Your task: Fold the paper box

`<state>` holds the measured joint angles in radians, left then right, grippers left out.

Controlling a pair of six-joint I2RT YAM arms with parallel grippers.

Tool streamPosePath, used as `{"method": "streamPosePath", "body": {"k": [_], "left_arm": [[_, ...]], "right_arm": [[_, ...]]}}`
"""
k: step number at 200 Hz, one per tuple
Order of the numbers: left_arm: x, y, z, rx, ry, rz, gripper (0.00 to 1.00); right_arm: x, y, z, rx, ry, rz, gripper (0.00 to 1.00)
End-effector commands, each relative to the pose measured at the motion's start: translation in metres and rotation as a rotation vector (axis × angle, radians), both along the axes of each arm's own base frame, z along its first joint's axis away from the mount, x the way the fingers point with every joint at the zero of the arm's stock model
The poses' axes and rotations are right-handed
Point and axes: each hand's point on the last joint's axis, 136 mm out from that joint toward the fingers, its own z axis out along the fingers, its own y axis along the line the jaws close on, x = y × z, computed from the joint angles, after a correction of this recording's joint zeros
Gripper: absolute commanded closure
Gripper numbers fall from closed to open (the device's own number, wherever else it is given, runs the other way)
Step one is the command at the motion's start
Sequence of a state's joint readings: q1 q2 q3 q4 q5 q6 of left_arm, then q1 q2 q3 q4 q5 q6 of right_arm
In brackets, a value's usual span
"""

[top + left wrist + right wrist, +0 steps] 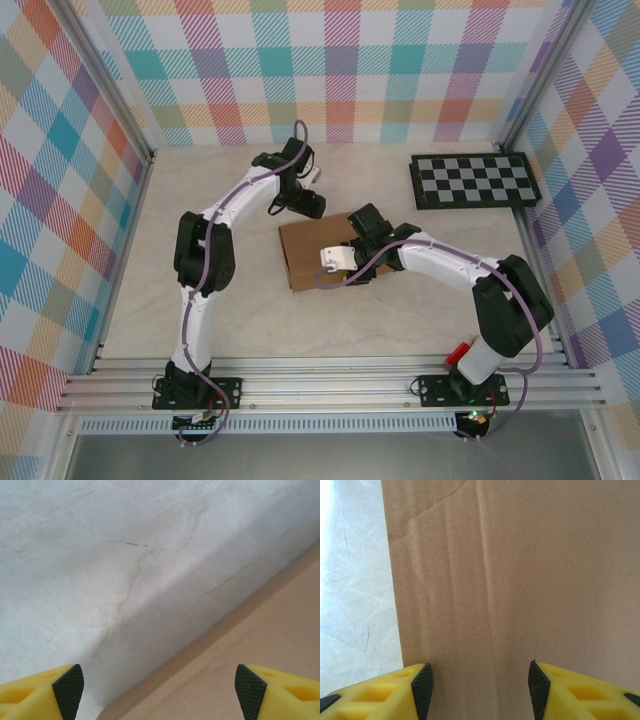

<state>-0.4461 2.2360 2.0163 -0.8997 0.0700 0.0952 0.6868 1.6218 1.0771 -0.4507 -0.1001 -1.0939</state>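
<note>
One creased brown cardboard paper box (303, 255), veined marble-look table (330, 325)

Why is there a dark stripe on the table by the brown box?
Left wrist view: that stripe is a soft shadow on the table along the paper box edge. Right wrist view: glare whitens the table's top-left corner; the box creases look sharp.

The whole surface (300, 325) is seen from high above and behind the arms (200, 250). From each wrist, the paper box (300, 248) is looked down on from very near, beside bare surface.
</note>
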Motion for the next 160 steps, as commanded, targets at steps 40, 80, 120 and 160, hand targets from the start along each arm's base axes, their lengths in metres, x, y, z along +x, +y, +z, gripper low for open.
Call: {"method": "streamPosePath", "body": {"k": [40,80,120,160], "left_arm": [[-0.016,-0.012,-0.031,-0.076,0.158,-0.048,0.18],[-0.027,-0.006,-0.058,-0.044,0.238,-0.032,0.19],[-0.036,-0.001,-0.076,-0.023,0.278,-0.007,0.19],[-0.042,-0.002,-0.083,-0.04,0.303,-0.001,0.19]], "right_arm": [[0.003,0.011,-0.007,-0.02,-0.062,0.057,0.43],[0.003,0.013,-0.016,-0.048,-0.076,0.082,0.43],[0.005,0.018,-0.032,-0.087,-0.116,0.091,0.42],[0.028,0.019,-0.039,-0.118,-0.281,0.062,0.42]]}}
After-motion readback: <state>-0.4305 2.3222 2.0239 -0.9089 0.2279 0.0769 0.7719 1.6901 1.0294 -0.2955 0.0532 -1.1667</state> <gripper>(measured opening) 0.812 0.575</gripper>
